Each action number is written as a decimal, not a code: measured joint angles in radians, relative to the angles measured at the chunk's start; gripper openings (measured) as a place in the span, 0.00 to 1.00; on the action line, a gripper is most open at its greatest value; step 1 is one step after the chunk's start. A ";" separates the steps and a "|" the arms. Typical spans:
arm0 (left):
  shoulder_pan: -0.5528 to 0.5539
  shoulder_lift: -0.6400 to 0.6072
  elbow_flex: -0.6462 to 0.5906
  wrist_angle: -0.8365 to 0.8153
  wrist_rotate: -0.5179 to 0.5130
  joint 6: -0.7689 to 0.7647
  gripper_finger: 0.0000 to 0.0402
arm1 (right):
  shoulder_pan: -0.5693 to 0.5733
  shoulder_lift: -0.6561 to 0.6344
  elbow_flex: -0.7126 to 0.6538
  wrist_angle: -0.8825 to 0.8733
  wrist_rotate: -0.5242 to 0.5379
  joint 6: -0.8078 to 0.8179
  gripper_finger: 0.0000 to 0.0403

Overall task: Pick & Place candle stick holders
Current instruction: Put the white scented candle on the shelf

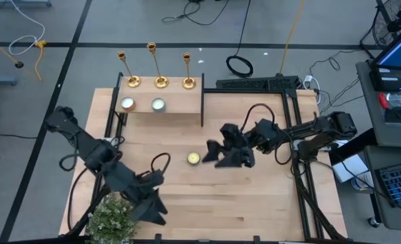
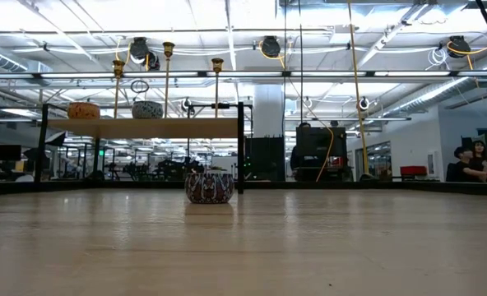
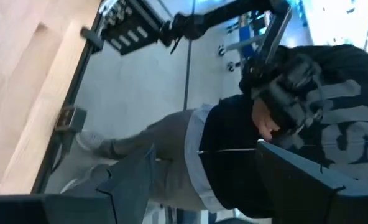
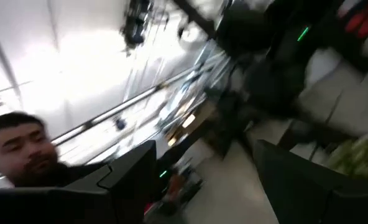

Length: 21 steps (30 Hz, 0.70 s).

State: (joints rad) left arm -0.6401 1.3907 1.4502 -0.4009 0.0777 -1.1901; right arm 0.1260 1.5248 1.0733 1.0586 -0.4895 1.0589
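Brass candle stick holders [image 1: 160, 66], three of them, stand upright in a row along the far edge of a raised wooden shelf [image 1: 180, 103] at the back of the table [image 1: 255, 203]. Two tealight candles [image 1: 143, 104] sit on that shelf in front of them; a yellow tealight [image 1: 194, 158] lies mid-table. The right gripper [image 1: 210, 154] hovers high above the table, fingers spread, holding nothing. The left gripper [image 1: 153, 210] hangs near the front edge by a leafy plant [image 1: 111, 220], fingers apart and empty.
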 joint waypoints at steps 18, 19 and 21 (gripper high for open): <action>-0.022 -0.010 0.000 -0.729 -0.209 -0.075 0.71 | -0.066 0.001 0.000 -0.482 0.175 -0.264 0.66; -0.008 -0.010 0.000 -0.754 -0.203 -0.066 0.71 | -0.065 0.001 0.000 -0.507 0.174 -0.277 0.66; 0.015 -0.010 0.000 -0.789 -0.201 -0.061 0.71 | -0.065 0.001 0.000 -0.565 0.189 -0.339 0.66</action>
State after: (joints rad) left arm -0.6254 1.3804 1.4502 -1.1899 -0.1236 -1.2507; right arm 0.0610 1.5253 1.0733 0.4937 -0.3008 0.7203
